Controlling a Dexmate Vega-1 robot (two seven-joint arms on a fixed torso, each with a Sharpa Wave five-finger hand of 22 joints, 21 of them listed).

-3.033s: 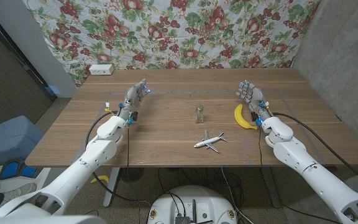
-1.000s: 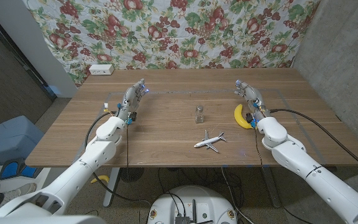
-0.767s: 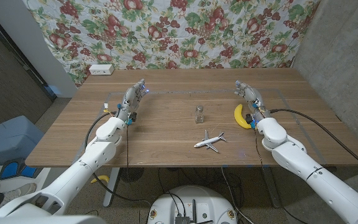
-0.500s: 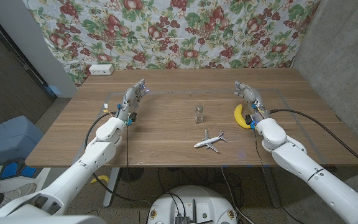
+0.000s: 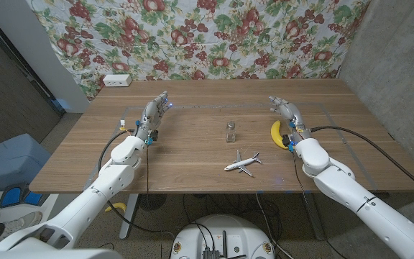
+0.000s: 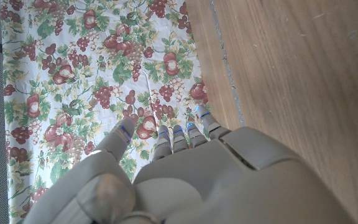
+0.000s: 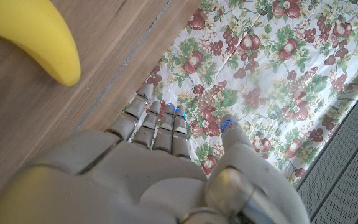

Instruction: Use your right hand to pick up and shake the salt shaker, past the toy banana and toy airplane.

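Head view shows the right robot hand (image 5: 284,109) empty, fingers extended and apart, at the far end of the yellow toy banana (image 5: 277,134). Beyond it toward mid-counter stands the small clear glass salt shaker (image 5: 231,132), untouched, with the white toy airplane (image 5: 242,162) nearer the robot. Reaching, grasping and shaking all remain. The left robot hand (image 5: 154,115) waits, empty, fingers extended, well apart above the wooden counter (image 5: 192,155).

floral cloth (image 5: 214,36) behind wooden table (image 5: 192,155)
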